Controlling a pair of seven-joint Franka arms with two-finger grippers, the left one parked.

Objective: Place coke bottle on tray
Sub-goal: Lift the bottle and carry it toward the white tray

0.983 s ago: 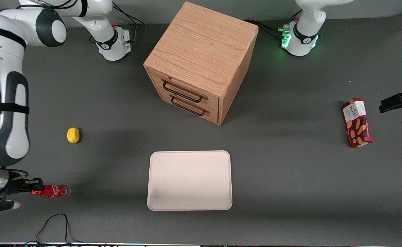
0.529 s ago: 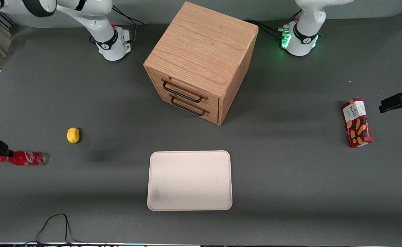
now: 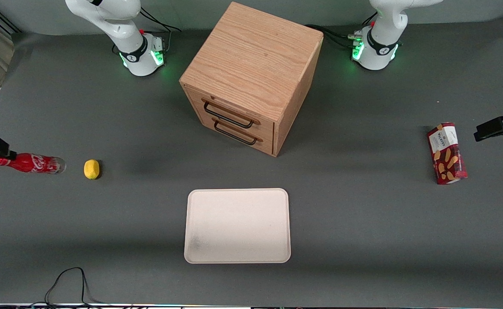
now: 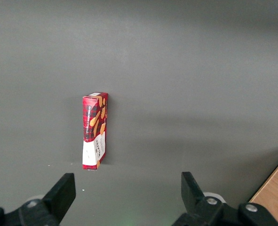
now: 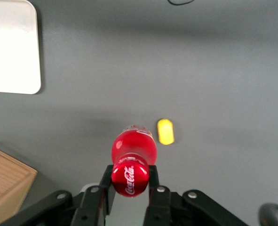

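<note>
— Biggest first? Dark worktop (image 3: pixel 363 240), with wooden cabinet (image 3: pixel 251 77) standing farther from the front camera than the cream tray (image 3: pixel 237 225).
— And smaller? Biscuit box (image 3: pixel 447 153) lying toward the parked arm's end.
— Then? Coke bottle (image 3: pixel 30 163) held aloft at the working arm's end, well apart from the tray, near the lemon (image 3: pixel 91 169).
— Pincer (image 5: pixel 130 184)? Clamped tight on the bottle's cap.
</note>
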